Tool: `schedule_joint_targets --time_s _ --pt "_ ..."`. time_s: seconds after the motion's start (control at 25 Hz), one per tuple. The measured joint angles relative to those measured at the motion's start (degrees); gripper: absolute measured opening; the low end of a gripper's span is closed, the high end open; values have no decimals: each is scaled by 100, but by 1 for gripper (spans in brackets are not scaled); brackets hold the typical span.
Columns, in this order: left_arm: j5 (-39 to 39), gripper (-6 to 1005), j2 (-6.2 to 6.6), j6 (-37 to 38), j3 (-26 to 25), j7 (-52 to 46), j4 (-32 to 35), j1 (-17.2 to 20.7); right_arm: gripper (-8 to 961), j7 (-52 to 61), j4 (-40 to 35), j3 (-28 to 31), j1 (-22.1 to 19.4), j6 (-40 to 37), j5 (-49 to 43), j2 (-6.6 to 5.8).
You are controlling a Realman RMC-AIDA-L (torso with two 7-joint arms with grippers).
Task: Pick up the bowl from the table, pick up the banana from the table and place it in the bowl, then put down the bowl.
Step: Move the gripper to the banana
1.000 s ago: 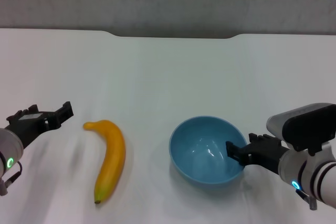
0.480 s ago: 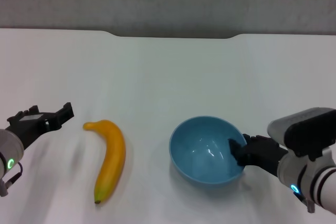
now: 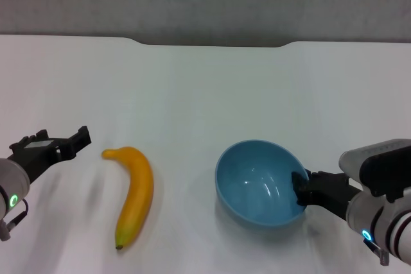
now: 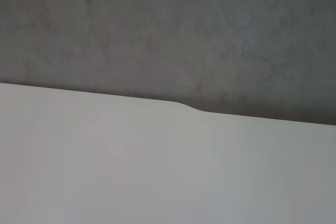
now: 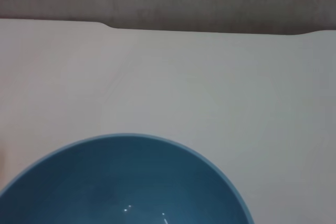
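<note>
Fingers of the right gripper clamp the right rim of the glossy light-blue plastic bowl, resting on the white bench. Curved yellow banana lies left; left gripper beside it, fingers apart.

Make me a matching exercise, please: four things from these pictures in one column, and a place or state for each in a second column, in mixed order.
1. bowl
2. banana
3. left gripper
4. table

a. lies free on the table, nothing holding it
b. waits beside the banana, touching nothing
c. gripped at its rim by the right gripper
d. white, with a notch in its far edge

Pairs: 1-c, 2-a, 3-b, 4-d
</note>
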Motion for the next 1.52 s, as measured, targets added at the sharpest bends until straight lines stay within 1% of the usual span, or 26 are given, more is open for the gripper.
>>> schedule_joint_targets --time_s 0.32,0.56,1.0,1.12,1.36,1.52 --pt "0 867 0 0 5 0 0 8 143 -55 -9 -16 -74 -170 -50 0" --pt "0 867 0 2 1 0 1 21 83 -93 -21 7 -215 -451 -53 7" --pt "0 868 0 -63 8 0 41 -18 41 -98 -6 23 -222 -723 -29 12" --pt "-2 868 1 -304 12 0 -26 -85 39 -100 78 48 -222 -763 -31 5" --pt "-93 869 11 -1158 11 82 -106 -463 40 -104 298 143 -222 -868 -50 -15" --pt "-427 869 3 -1818 -42 354 -112 -714 40 -112 360 162 -266 -917 -67 -16"
